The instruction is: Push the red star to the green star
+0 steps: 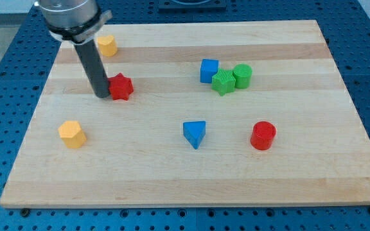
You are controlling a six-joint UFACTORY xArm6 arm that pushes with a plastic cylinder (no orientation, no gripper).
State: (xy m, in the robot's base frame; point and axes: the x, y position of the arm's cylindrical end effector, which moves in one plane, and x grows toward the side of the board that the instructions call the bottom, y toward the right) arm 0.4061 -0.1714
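On the left half of the wooden board [172, 183], in the upper left of the frame, my tip [101, 95] stands on the surface and touches the left side of the red star [121, 86]. The rod rises from that point toward the frame's top left, where its grey mount is cut off by the edge. No jaws are fitted to this arm; the rod ends plain, so there is nothing to stand apart or together.

The red star lies flat, left of centre in the upper half of the board. The green star [223, 82] lies well apart from it, toward the upper right of centre, roughly level with it. 2 blocks crowd the green star: a blue cube [209, 70] just beside its upper left, and a green cylinder [242, 75] touching its right side. Whether the cube actually touches the star cannot be told.

A yellow block [107, 45], shape uncertain, sits near the top left, just above and right of the rod. A second yellow block [72, 134], of like form, sits at the lower left. A blue triangular block [194, 134] lies below centre. A red cylinder [263, 135] stands upright at the lower right, level with the triangular block.
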